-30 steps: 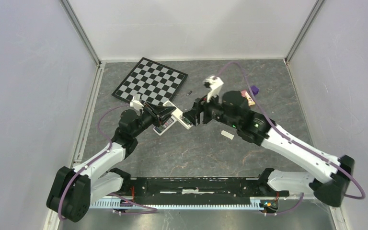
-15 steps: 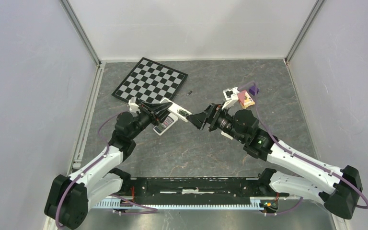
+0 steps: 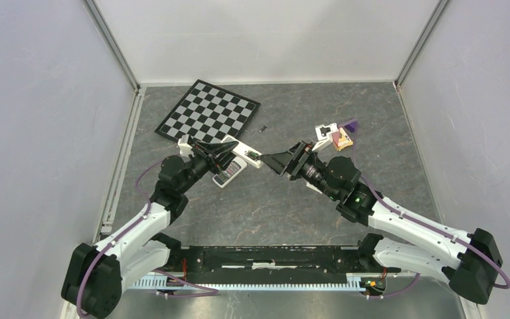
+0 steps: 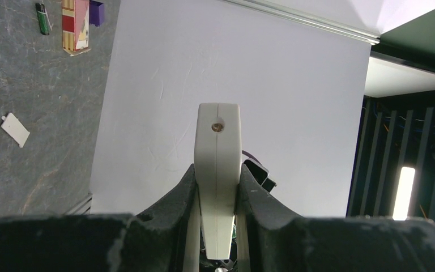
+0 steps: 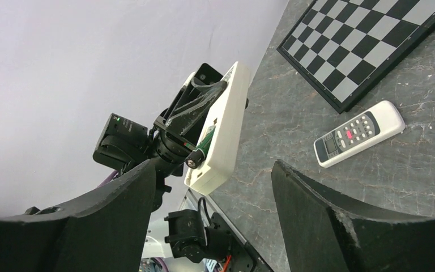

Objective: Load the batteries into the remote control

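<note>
My left gripper (image 4: 217,173) is shut on a white remote control (image 4: 218,130) and holds it up off the table, edge-on in the left wrist view. In the right wrist view its open back faces me, with a green-wrapped battery (image 5: 201,147) sitting in the compartment, one end poking out. My right gripper (image 5: 214,164) is open and empty, just short of the remote's end (image 3: 251,156). From above, the right gripper (image 3: 273,161) points at the left gripper (image 3: 226,150). Another loose battery (image 3: 263,127) lies on the table beyond them, also seen as a green battery (image 4: 43,17).
A second remote (image 3: 228,174) with buttons lies face up under the left gripper. A chessboard (image 3: 209,111) lies at the back left. A small red-and-yellow box (image 3: 342,137) with a purple piece sits at the back right. A white flat cover piece (image 4: 15,129) lies on the table.
My right gripper has stayed at the remote's end, rolled its wrist and opened. The left gripper lifted the remote slightly and keeps its grip.
</note>
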Robot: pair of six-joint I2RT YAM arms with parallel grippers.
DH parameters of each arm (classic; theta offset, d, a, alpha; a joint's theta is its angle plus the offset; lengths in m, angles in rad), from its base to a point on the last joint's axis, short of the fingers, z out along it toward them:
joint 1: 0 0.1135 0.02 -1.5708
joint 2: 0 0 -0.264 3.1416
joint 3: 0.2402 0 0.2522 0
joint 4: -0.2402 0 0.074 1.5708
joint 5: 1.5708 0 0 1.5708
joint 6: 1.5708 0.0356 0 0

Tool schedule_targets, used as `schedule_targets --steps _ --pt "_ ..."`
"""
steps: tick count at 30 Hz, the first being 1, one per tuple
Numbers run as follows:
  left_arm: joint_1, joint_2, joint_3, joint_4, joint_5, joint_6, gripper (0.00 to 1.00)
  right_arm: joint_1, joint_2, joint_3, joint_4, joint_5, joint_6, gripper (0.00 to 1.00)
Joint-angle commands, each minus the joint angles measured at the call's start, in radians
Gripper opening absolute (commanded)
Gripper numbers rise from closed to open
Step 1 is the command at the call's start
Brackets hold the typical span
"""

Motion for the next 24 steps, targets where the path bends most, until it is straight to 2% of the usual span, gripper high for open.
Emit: schedule_targets --steps 1,24 --pt "0.000 -0.028 0.023 0.052 -0.003 -0.013 0.02 0.003 0.010 0.020 0.031 0.034 0.021 0.78" --pt "0.000 -0.040 0.040 0.056 0.034 0.030 0.02 0.004 0.079 0.067 -0.015 0.073 0.001 0.71"
